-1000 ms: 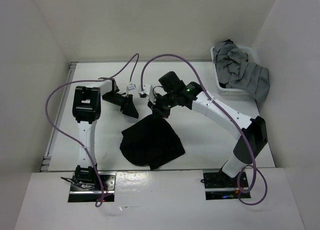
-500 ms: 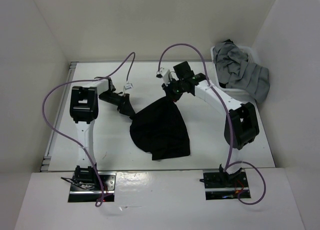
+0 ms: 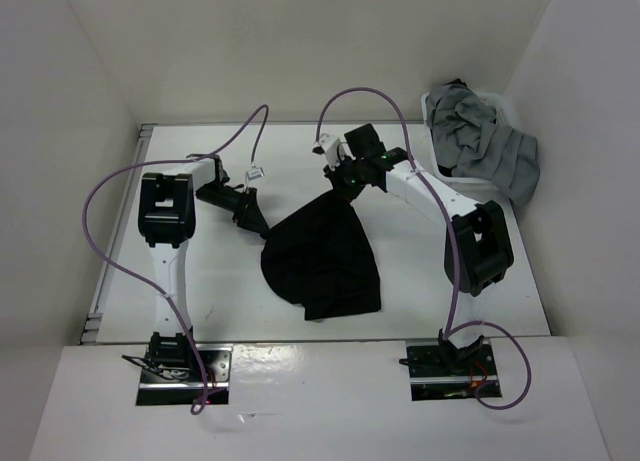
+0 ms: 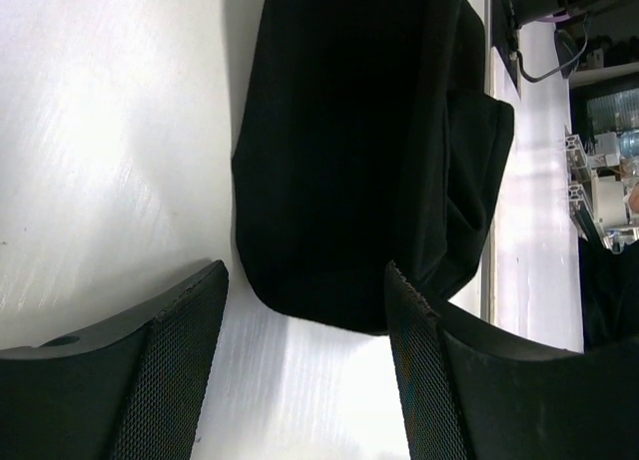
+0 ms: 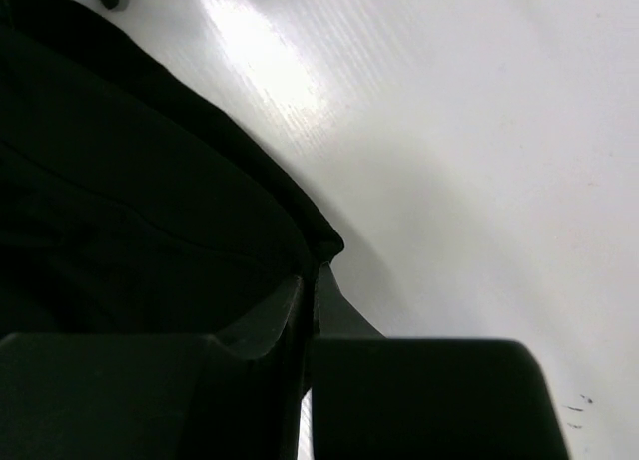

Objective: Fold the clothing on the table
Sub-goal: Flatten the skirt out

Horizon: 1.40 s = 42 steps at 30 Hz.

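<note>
My left hand is at centre-left of the white tabletop, fingers spread apart and gripping nothing; its wrist view shows a rounded edge of dark cloth framed in the gap between them. The black clothing lies at about four o'clock from that hand in the overhead view, just beside it, though I cannot tell whether they touch; the cloth's long axis runs from twelve o'clock, where it narrows to a point, down to a wider end at six o'clock. My right hand is at that twelve o'clock tip, fingers pressed together, pinching a corner of the fabric. Grey garments spill from a basket at two o'clock, well apart. I judge my left hand nearer the free left edge, so that side is its to take.
</note>
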Motion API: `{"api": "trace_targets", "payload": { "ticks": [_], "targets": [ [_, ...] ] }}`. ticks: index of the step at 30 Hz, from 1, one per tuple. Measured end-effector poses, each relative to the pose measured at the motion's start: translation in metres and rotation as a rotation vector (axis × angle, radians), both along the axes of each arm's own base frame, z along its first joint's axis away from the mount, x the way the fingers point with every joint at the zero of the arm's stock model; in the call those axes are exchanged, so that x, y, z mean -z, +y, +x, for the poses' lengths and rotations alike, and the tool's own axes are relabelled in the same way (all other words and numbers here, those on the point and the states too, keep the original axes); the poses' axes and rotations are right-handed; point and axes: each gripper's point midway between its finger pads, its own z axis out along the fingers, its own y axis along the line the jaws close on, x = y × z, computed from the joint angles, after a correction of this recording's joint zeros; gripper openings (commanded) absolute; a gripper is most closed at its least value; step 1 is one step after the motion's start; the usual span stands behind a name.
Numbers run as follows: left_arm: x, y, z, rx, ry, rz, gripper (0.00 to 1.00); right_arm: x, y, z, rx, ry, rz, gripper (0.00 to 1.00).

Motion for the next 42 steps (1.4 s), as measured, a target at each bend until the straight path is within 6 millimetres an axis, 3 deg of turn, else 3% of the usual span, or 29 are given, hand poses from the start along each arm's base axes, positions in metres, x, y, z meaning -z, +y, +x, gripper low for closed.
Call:
{"api": "trace_targets", "payload": {
  "ticks": [4,10,14,21,30,33,37,41,42],
  "targets": [
    [-0.005,0.005,0.005,-0.026,0.006,-0.001,0.71,-0.002,-0.002,0.010,0.043,-0.031,-0.007,0.00],
    [-0.031,0.020,0.028,-0.105,-0.035,-0.029,0.71,0.004,-0.003,0.022,0.090,-0.042,-0.016,0.00],
    [-0.037,0.019,0.030,-0.121,-0.034,-0.052,0.71,0.009,-0.004,0.025,0.111,-0.036,-0.022,0.00],
    [-0.037,0.009,0.026,-0.099,-0.022,-0.060,0.71,0.008,-0.002,0.028,0.122,-0.043,-0.013,0.00],
    [-0.018,0.001,0.001,-0.063,0.062,-0.023,0.71,0.006,-0.001,0.029,0.127,-0.047,-0.005,0.00],
    [-0.012,0.001,-0.005,-0.050,0.075,-0.005,0.67,0.006,-0.001,0.030,0.128,-0.048,-0.004,0.00],
    [-0.005,0.000,-0.014,-0.026,0.085,0.018,0.50,0.006,-0.001,0.030,0.127,-0.050,-0.003,0.00],
    [-0.002,0.001,-0.015,-0.015,0.077,0.031,0.41,0.006,0.000,0.030,0.126,-0.051,0.000,0.00],
    [-0.001,0.001,-0.015,-0.013,0.076,0.034,0.34,0.006,0.000,0.030,0.126,-0.050,0.000,0.00]
  ]
}}
